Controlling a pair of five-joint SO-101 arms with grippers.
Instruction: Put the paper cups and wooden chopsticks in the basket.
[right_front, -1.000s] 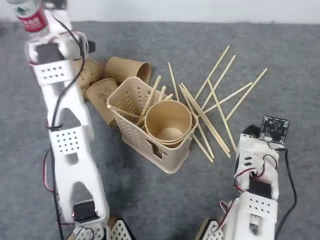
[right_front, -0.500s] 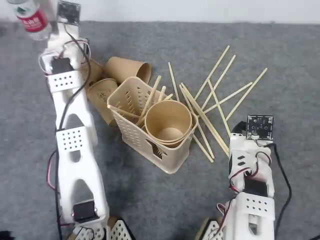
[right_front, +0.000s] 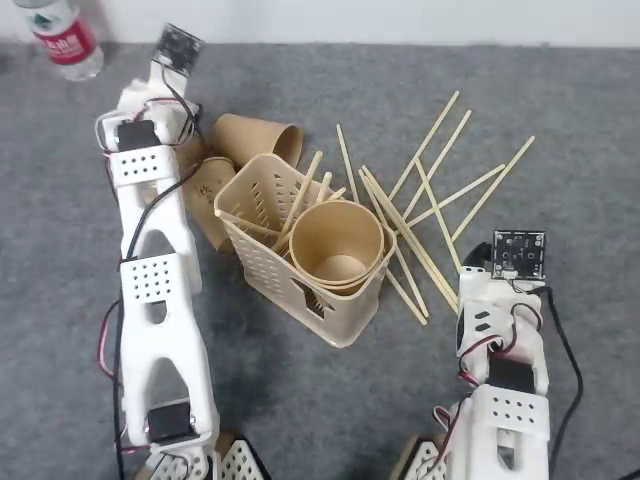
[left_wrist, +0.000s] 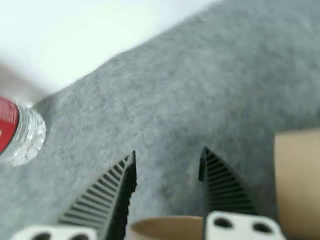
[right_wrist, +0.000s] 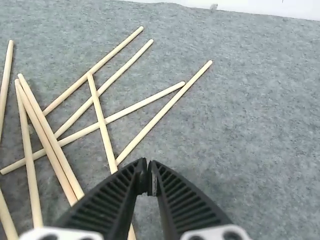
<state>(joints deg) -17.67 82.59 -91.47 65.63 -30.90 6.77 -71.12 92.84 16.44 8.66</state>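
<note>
The cream slotted basket (right_front: 262, 262) stands mid-table with a paper cup (right_front: 337, 245) upright inside it and a few wooden chopsticks (right_front: 298, 200) leaning in it. More paper cups lie on their sides behind the basket: one (right_front: 256, 136) at the back, one (right_front: 204, 196) beside my left arm (right_front: 140, 165). Loose chopsticks (right_front: 432, 196) are scattered to the basket's right. My left gripper (left_wrist: 167, 159) is open just above a cup rim (left_wrist: 165, 227), with another cup (left_wrist: 298, 181) beside it. My right gripper (right_wrist: 147, 174) is shut, empty, hovering over chopsticks (right_wrist: 100, 116).
A plastic bottle (right_front: 63, 30) with a red label stands at the back left corner, close to the left gripper and visible as the bottle (left_wrist: 17, 134) in the left wrist view. Grey carpet covers the table; a white wall edge runs along the back.
My left arm has swung to the right, from near the bottle towards the lying cups. The right arm shifted slightly left, then stayed put.
</note>
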